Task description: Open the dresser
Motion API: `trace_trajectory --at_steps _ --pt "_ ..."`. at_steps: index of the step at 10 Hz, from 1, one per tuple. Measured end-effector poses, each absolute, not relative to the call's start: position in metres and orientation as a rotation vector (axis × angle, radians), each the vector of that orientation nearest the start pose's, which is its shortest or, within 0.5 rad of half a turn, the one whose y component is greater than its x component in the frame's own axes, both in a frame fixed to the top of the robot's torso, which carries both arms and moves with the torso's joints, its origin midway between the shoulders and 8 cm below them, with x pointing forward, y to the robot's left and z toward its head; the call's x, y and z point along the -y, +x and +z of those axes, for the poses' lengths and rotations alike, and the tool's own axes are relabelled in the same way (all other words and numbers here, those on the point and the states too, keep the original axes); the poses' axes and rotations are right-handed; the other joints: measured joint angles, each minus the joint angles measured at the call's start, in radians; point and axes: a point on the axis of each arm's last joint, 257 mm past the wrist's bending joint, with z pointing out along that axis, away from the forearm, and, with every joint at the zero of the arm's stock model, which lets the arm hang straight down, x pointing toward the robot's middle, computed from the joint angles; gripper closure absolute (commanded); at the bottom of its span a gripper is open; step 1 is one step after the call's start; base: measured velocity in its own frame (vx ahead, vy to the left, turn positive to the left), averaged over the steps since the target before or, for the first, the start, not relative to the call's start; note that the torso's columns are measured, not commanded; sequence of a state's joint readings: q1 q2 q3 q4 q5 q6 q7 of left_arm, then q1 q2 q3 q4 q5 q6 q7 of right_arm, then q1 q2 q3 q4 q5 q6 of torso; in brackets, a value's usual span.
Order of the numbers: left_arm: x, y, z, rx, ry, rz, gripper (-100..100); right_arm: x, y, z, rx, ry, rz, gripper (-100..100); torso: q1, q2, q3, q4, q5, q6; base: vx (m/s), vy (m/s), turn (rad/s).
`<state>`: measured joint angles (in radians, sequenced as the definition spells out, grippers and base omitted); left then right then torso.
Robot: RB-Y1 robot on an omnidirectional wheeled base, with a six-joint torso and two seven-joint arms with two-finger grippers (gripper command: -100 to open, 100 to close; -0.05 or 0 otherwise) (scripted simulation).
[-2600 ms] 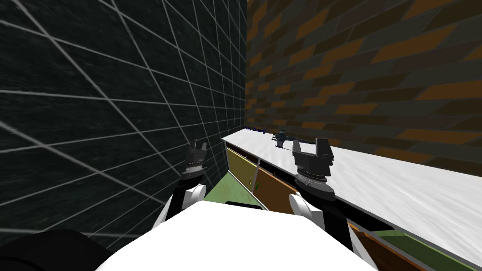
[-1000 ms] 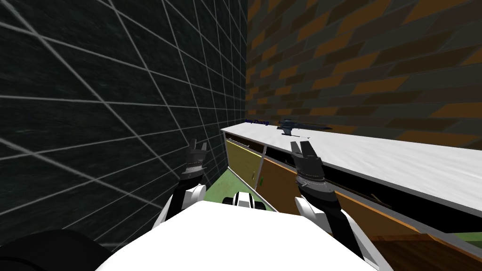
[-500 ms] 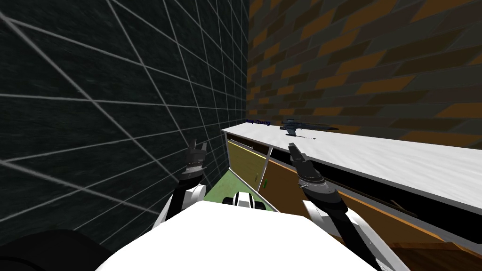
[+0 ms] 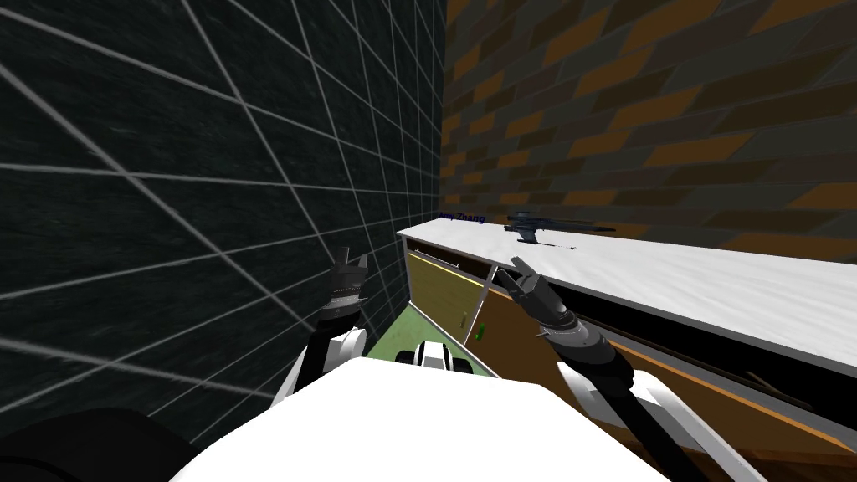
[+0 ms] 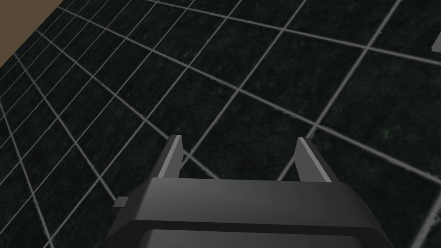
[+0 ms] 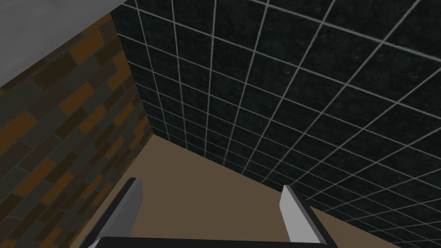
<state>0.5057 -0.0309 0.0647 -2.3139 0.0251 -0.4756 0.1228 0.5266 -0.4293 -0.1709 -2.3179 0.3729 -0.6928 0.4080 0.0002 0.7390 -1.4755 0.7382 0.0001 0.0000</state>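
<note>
The dresser has a long white top (image 4: 669, 280) and runs along the brick wall on my right. Its fronts are a yellow panel (image 4: 442, 289) at the far end and a brown panel (image 4: 523, 339) nearer me, with a black gap under the top. My right gripper (image 4: 512, 274) is open and hangs at the upper edge where the two panels meet; I cannot tell whether it touches. The right wrist view shows its fingers (image 6: 129, 202) apart with nothing between them. My left gripper (image 4: 350, 261) stands open by the dark tiled wall, fingers (image 5: 172, 155) empty.
A dark model (image 4: 540, 226) and small blue lettering (image 4: 460, 217) sit on the far end of the dresser top. The dark tiled wall (image 4: 167, 209) closes in on my left. A narrow strip of green floor (image 4: 400, 330) lies between that wall and the dresser.
My right arm has leaned over and reached left toward the seam between the yellow and brown panels. The head view has shifted slightly. The left arm has kept still.
</note>
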Motion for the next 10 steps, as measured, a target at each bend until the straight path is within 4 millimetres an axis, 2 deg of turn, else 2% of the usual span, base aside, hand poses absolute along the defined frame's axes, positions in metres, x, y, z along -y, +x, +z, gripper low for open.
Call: trace_trajectory --at_steps 4,10 --pt "-0.306 0.335 0.034 -0.528 -0.725 -1.365 0 0.209 0.314 0.013 -0.969 -0.539 0.413 -100 0.001 -0.002 -0.001 0.0 0.0 0.0 0.042 0.087 -0.03" --pt "-0.306 0.335 0.034 -0.527 -0.725 -1.365 0 0.218 0.322 -0.027 -1.009 -0.855 0.148 -100 0.0 0.0 0.0 0.0 0.0 0.0 0.041 0.092 -0.032"
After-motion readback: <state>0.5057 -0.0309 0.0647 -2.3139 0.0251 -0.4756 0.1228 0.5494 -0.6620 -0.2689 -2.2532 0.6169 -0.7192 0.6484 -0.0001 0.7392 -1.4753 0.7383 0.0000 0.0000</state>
